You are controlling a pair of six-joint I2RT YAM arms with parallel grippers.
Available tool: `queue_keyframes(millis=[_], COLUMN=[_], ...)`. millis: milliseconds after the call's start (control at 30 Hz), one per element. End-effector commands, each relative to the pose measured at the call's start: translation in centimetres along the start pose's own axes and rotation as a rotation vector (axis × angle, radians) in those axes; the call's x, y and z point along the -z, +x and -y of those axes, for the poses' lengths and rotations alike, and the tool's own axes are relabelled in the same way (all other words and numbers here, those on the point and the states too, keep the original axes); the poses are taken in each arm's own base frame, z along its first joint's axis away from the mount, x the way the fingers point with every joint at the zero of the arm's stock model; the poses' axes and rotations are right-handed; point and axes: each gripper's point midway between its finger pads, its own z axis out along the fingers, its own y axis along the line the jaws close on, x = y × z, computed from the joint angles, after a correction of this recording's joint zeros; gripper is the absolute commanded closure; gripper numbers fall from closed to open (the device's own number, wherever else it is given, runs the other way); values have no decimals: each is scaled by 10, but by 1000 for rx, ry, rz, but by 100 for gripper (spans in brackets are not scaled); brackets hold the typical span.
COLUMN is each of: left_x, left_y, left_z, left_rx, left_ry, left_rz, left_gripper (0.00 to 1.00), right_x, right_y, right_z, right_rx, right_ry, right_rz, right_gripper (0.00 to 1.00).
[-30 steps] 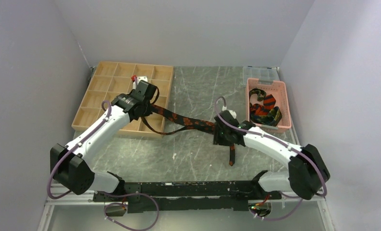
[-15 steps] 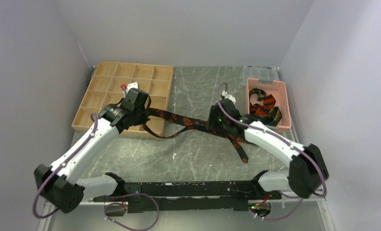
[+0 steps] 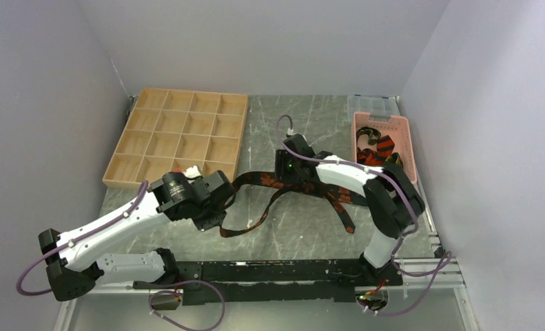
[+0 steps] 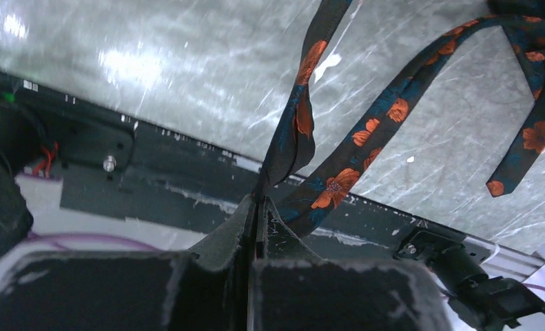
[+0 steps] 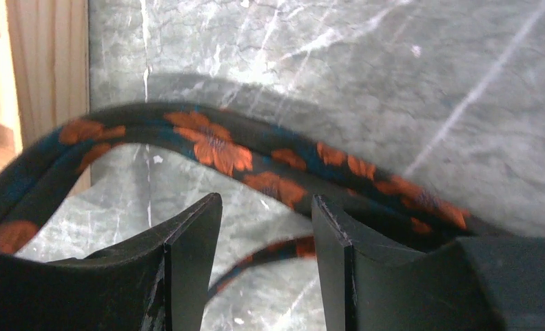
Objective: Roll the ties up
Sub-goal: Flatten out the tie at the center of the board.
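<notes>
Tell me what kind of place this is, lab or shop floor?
Most likely a lab test cell: plain white walls box in a marble-look tabletop, with a wooden divider tray and a pink basket of ties laid out as props.

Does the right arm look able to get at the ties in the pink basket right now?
Probably yes: the right gripper is open, gripping nothing, and the pink basket sits open-topped beside that arm, its ties uncovered.
</notes>
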Motion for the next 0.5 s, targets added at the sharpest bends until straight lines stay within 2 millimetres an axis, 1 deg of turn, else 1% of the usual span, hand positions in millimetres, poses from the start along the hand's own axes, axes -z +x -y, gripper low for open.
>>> queue_keyframes(millis=[0, 67, 167, 267, 333, 467], left_x=[20, 25, 29, 35, 43, 59], left_y=[18, 28, 48, 70, 81, 87], left_z=[-16, -12, 0, 20, 37, 58], left_rx=[244, 257, 265, 206, 160, 134], left_ry=[-89, -73, -53, -38, -26, -12], left_rz=[-47, -67, -73, -48, -32, 27], left_gripper=[97, 97, 97, 97, 97, 97], right_x=[-17, -18, -8, 14, 31, 65], right_y=[-11, -4, -4, -8, -11, -16], right_z=[-26, -22, -20, -19, -15, 4], right_rx=[50, 60, 59, 63, 61, 61], right_ry=[-90, -81, -93, -109, -99, -42], right_rz=[3, 4, 46, 90, 135, 212], right_gripper=[45, 45, 45, 45, 44, 39])
